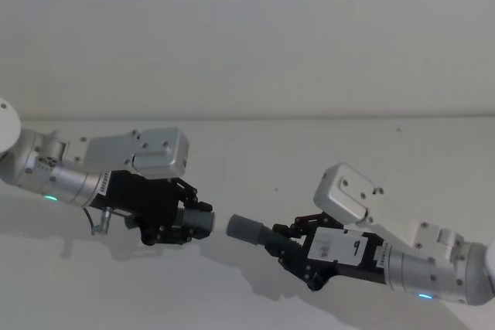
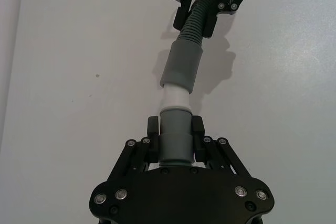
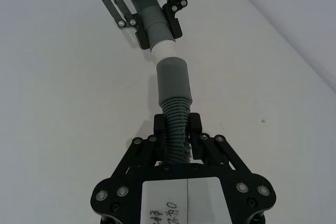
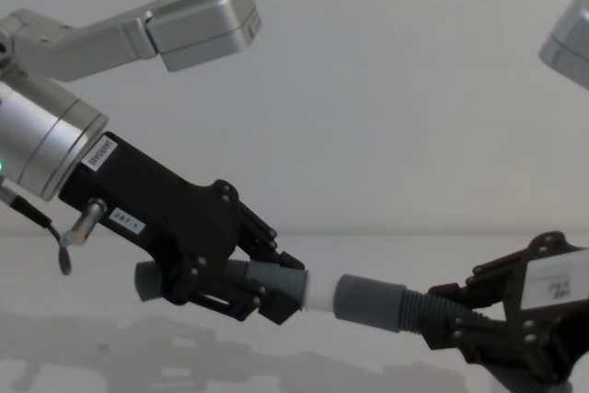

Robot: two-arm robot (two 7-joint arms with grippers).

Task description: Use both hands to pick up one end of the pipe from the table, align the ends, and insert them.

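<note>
Holding two pipe (image 4: 433,312) pieces between two grippers above the table (image 1: 309,152). Left gripper (image 2: 175,136) is pinched on the grey cuff (image 2: 175,139) with the white tip (image 2: 174,97). Right gripper (image 3: 177,136) is clamped on the corrugated part just behind the plain cuff (image 3: 173,80). So two ends, lined up nose to nose, white tip right at the plain cuff's mouth; can't tell how far in.

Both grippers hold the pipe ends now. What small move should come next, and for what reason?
Probably push the two ends straight together. The left gripper holds the cuff with the white tip, the right gripper holds the corrugated hose behind the plain grey cuff. The tip sits at the cuff's mouth, nearly in line, but not fully inserted.
</note>
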